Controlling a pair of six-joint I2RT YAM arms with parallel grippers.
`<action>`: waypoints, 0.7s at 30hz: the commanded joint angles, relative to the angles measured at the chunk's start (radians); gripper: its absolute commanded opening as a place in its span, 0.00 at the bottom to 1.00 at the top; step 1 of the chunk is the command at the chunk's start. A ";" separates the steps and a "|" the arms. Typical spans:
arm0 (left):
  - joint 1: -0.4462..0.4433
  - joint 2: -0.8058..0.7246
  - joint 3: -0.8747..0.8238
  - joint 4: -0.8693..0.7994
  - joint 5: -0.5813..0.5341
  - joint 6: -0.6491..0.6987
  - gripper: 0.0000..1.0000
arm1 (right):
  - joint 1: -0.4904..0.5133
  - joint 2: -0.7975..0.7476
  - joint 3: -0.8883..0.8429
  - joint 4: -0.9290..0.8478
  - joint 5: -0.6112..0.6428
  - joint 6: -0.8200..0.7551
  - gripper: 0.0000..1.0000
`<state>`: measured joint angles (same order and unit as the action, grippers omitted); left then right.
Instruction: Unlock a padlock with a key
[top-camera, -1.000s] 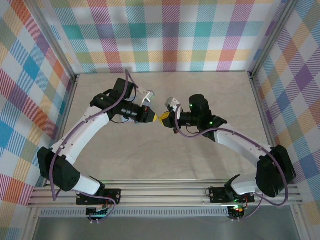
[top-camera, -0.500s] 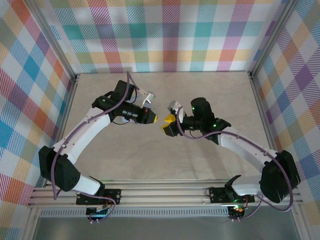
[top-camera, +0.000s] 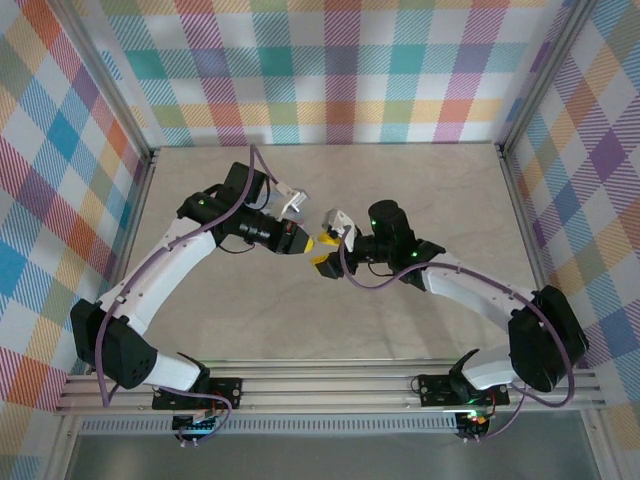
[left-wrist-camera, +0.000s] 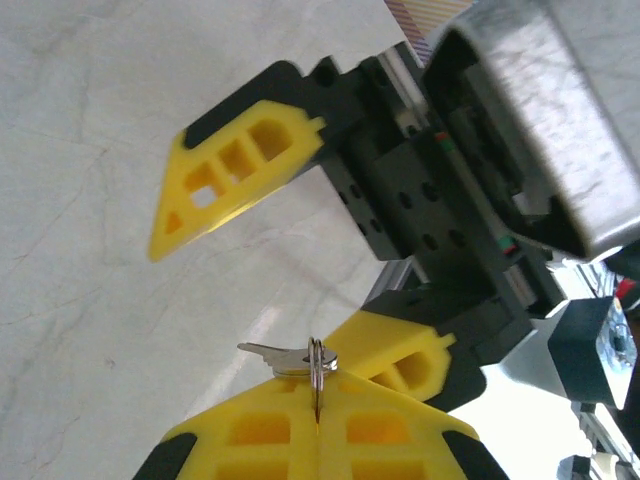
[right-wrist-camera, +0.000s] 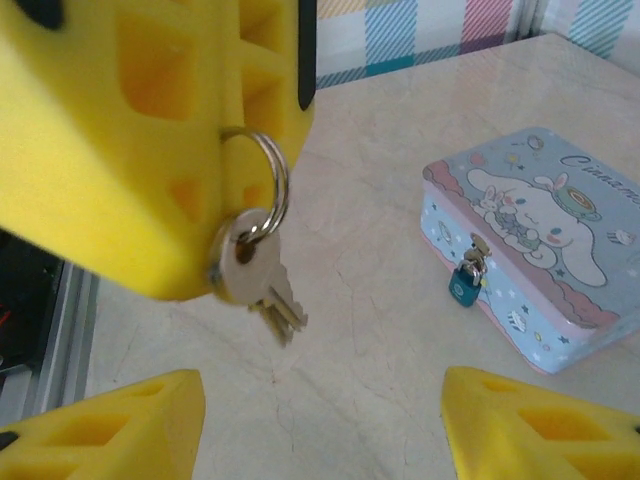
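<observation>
- Top external view: the left arm (top-camera: 165, 255) bends in from the left. Its left pincer (top-camera: 308, 241) is over the middle of the counter (top-camera: 400, 180).
- Left wrist view: the left pincer's two yellow fingers (left-wrist-camera: 250, 430) are pressed tight together. They are pinching a key ring (left-wrist-camera: 317, 362).
- A small silver key (left-wrist-camera: 272, 352) sticks out from the ring.
- Right wrist view: the key hangs down from the ring, between the two pincers.
- The right pincer (right-wrist-camera: 322, 385) is open wide. It has one yellow finger on each side, low under the key, and nothing is in it.
- Top external view: the right arm (top-camera: 470, 285) bends in from the right, and the two pincers meet tip to tip.
- Right wrist view: a pale blue tin (right-wrist-camera: 540, 250) with a bunny picture lies flat on the counter, off to the right.
- The tiny padlock (right-wrist-camera: 463, 282) hangs on the clasp on the tin's side that faces the camera. It is well apart from the key.
</observation>
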<state>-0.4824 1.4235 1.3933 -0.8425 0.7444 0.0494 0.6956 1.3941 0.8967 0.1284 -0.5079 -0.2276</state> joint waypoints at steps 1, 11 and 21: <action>0.006 -0.009 0.039 -0.033 0.045 0.020 0.00 | 0.016 0.028 0.052 0.098 -0.017 -0.033 0.61; 0.022 0.000 0.050 -0.058 0.029 0.036 0.00 | 0.027 0.043 0.067 0.126 -0.012 -0.039 0.32; 0.048 0.005 0.039 -0.054 0.026 0.040 0.00 | 0.028 0.017 0.104 0.009 -0.007 0.012 0.00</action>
<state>-0.4496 1.4277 1.4185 -0.8711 0.7593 0.0689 0.7197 1.4364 0.9504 0.1852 -0.5030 -0.2409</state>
